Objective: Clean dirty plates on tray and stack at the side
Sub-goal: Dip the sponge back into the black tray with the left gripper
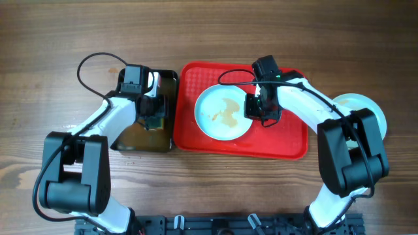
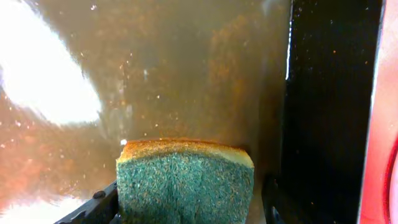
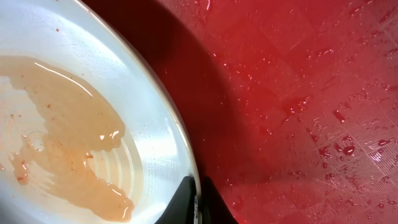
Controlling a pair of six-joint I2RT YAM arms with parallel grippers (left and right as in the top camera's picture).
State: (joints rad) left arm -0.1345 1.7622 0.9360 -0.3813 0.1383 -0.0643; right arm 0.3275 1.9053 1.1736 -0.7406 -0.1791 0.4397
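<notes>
A pale plate (image 1: 222, 112) with an orange-brown sauce smear lies on the red tray (image 1: 287, 140). My right gripper (image 1: 256, 108) is shut on the plate's right rim; in the right wrist view its fingertips (image 3: 198, 198) pinch the rim of the plate (image 3: 74, 124) over the wet tray (image 3: 298, 93). My left gripper (image 1: 151, 117) is over the black tub (image 1: 171, 85) and is closing on a green and yellow sponge (image 2: 185, 180) just above the brown water (image 2: 155, 74). Another pale plate (image 1: 366, 108) lies on the table at the right, partly hidden by my right arm.
The black tub of brownish water stands right against the tray's left edge; its dark wall (image 2: 329, 112) shows in the left wrist view. The wooden table (image 1: 52, 39) surrounds both. A cable loops from the left arm at the back left.
</notes>
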